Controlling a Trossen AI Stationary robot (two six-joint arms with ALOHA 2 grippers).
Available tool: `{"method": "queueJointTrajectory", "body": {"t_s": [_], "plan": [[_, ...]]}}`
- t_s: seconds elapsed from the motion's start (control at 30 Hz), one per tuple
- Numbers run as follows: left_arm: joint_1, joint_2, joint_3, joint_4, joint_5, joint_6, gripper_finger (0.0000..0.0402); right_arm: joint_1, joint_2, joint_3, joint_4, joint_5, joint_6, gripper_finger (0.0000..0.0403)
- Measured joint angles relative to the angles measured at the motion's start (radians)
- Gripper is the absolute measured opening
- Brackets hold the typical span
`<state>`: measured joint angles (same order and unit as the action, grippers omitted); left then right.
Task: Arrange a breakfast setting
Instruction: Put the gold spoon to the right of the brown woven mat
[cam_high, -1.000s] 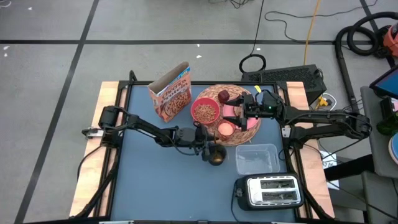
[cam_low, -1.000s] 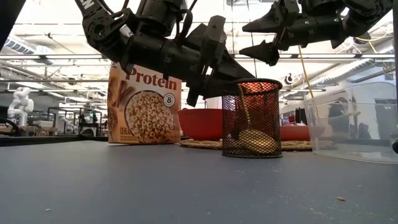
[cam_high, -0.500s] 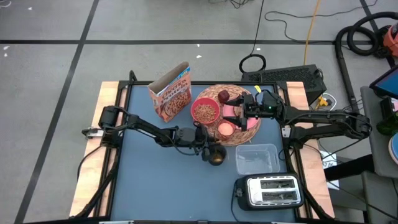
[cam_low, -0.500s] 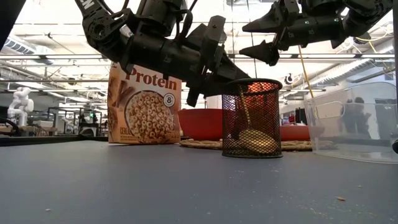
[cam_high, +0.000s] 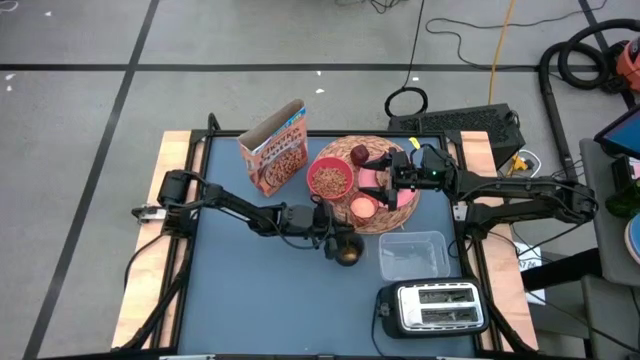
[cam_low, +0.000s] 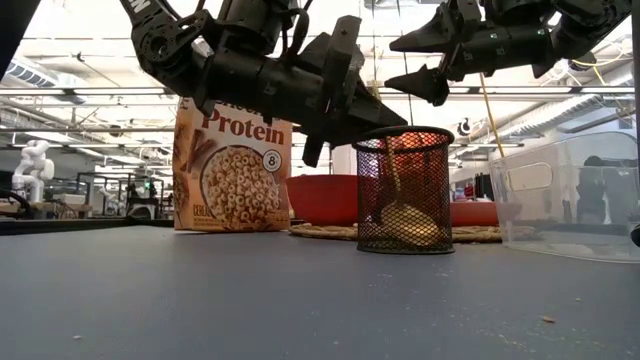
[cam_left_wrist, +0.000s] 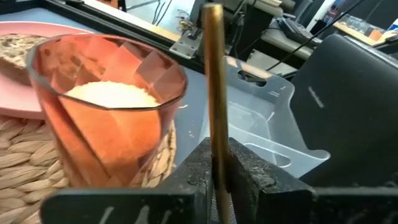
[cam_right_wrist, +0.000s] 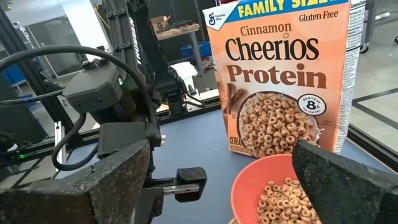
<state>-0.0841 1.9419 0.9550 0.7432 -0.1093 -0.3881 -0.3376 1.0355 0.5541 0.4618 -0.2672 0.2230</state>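
You have open table (cam_high: 240, 290) along the near left side, with nothing standing on it. To the right, the clear tub (cam_high: 412, 254) and toaster (cam_high: 430, 307) block the way, and the mesh cup (cam_high: 346, 251) stands just beside the crowded wicker mat (cam_high: 398, 216).

Silver toaster (cam_high: 431, 307) sits at the table (cam_high: 260, 300) edge, clear plastic tub (cam_high: 412, 254) just beside it, black mesh cup (cam_low: 405, 189) nearby.

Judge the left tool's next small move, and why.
Probably lift straight up: the left tool is shut on the gold metal spoon, whose bowl sits low inside the black mesh cup and must clear its rim before reaching the round woven wicker mat. The right tool hovers open above that mat.
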Motion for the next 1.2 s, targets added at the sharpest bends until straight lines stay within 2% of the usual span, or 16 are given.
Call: {"method": "queueJointTrajectory", "body": {"t_s": [0.67, 0.97, 1.2], "plan": [[0.0, -0.006, -0.001, 0.021, 0.02, -0.01, 0.0029, 0.0, 0.0, 0.0, 0.0, 0.001, 0.0, 0.0381], [0.0, -0.059, -0.002, 0.012, 0.03, 0.02, 0.0029, 0.0, 0.0, 0.0, -0.001, 0.002, 0.0, 0.0381], [0.004, -0.148, -0.002, -0.032, 0.031, 0.05, 0.0029, -0.001, 0.0, 0.0, 0.0, 0.002, 0.0, 0.0381]]}}
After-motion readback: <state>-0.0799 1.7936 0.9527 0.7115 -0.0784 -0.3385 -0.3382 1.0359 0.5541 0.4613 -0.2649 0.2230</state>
